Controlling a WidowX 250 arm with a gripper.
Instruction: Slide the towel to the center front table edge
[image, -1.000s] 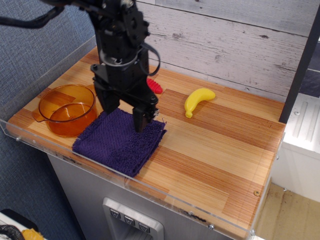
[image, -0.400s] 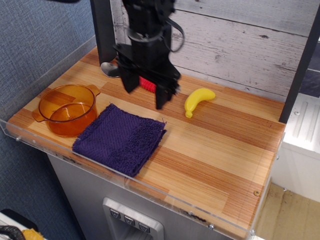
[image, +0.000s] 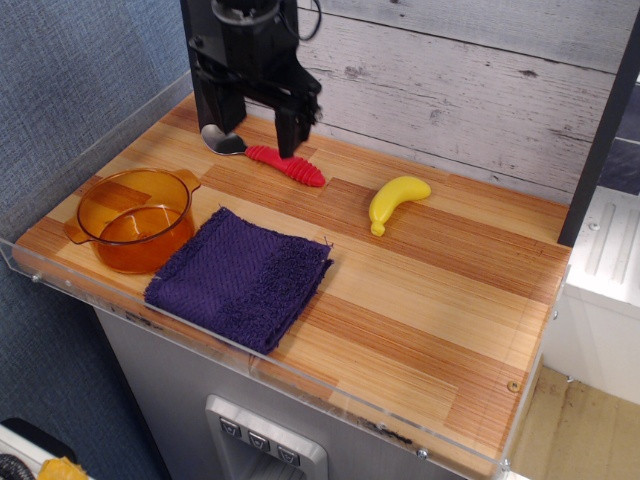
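Hiding part of metal spoon with red ribbed handle (image: 285, 165), black gripper (image: 262, 130) hangs at rear left, fingers (image: 290, 135) spread, empty. Dark purple terry towel (image: 240, 279) lies front left, just beside amber pot (image: 135, 218), near acrylic-fronted table edge (image: 330, 392). Striped wood surface (image: 430, 290) bare rightward; yellow banana (image: 396, 200) behind.

A matte black, boxy arm (image: 240, 40) with two blocky black fingers (image: 289, 128) and a looping black cable.

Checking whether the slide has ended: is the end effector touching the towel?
Apart. The observation.image view shows the end effector raised at the back of the table, with bare wood separating it from the towel.
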